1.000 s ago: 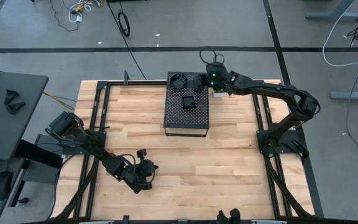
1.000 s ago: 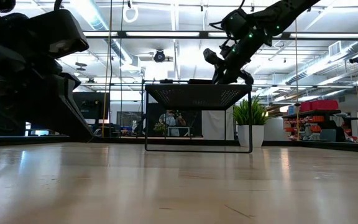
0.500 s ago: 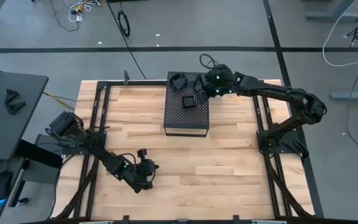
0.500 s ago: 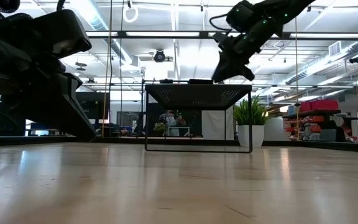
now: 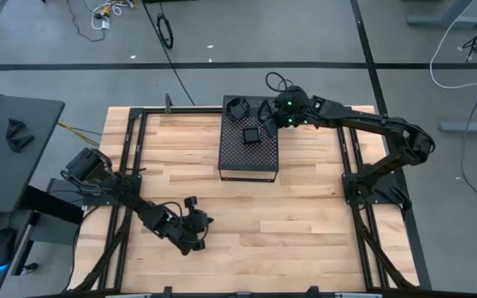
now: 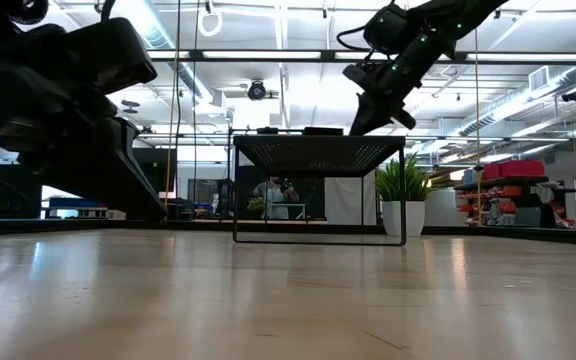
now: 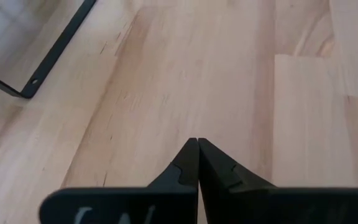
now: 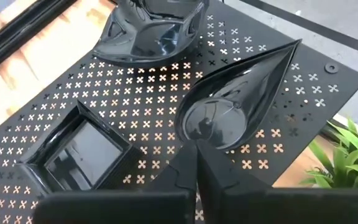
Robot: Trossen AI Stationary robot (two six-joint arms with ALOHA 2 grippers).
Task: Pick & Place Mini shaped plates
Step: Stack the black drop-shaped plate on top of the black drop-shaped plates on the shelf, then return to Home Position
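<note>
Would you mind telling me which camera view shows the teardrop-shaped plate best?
The right wrist view: the teardrop plate lies glossy on the perforated box, right in front of that arm's fingertips. The high view shows only a small dark shape beside the right hand. The low and left wrist views show none of it.

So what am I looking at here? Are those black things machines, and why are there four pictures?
They are two robot arms at a wooden table, each ending in a two-finger gripper. One camera looks straight down, one sits at table height, and one rides on each wrist. The left gripper is shut and empty, low over bare wood near the front. The right gripper is at the back, over a black perforated box. Its fingers are pinched on the rim of a teardrop plate. A square plate and a round scalloped plate also lie on the box. A potted plant stands beside the box.
</note>
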